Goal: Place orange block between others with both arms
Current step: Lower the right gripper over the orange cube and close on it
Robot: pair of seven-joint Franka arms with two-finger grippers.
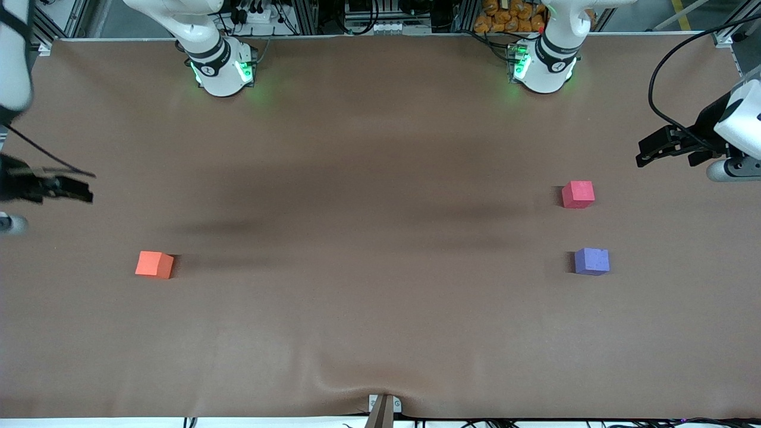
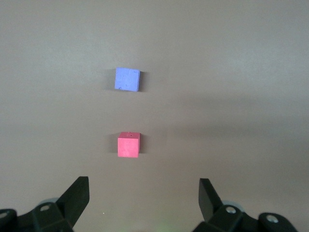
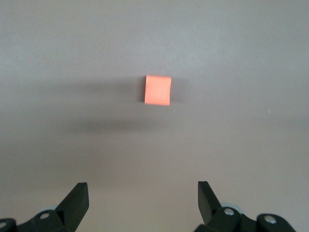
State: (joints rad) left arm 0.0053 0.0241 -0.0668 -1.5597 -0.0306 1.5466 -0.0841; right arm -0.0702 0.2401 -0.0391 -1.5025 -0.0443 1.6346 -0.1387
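- Broadly, brown bench (image 1: 380, 333), bare apart from three cubes, with a wrinkle at the edge nearest the front camera.
- Left arm (image 1: 550, 56), white, green-lit at its base, reaching out past the left arm's end of the bench.
- Right arm (image 1: 214, 59), same build, reaching out at the right arm's end.
- Left gripper (image 1: 645, 151), up in the air over the bench edge at the left arm's end, jaws spread wide, nothing between them; fingers (image 2: 77, 195) apart at the edge of the left wrist view.
- Right gripper (image 1: 83, 185), up over the bench edge at the right arm's end, jaws likewise wide and empty; fingers (image 3: 77, 200) spread in the right wrist view.
- Orange block (image 1: 154, 264) (image 3: 158, 90), alone on the bench toward the right arm's end, well apart from the other two cubes, untouched.
- Pink-red cube (image 1: 578, 194) (image 2: 129, 144), toward the left arm's end, near the left gripper.
- Purple-blue cube (image 1: 591, 261) (image 2: 127, 79), nearer to the front camera than the pink-red cube, a bare gap between the two.
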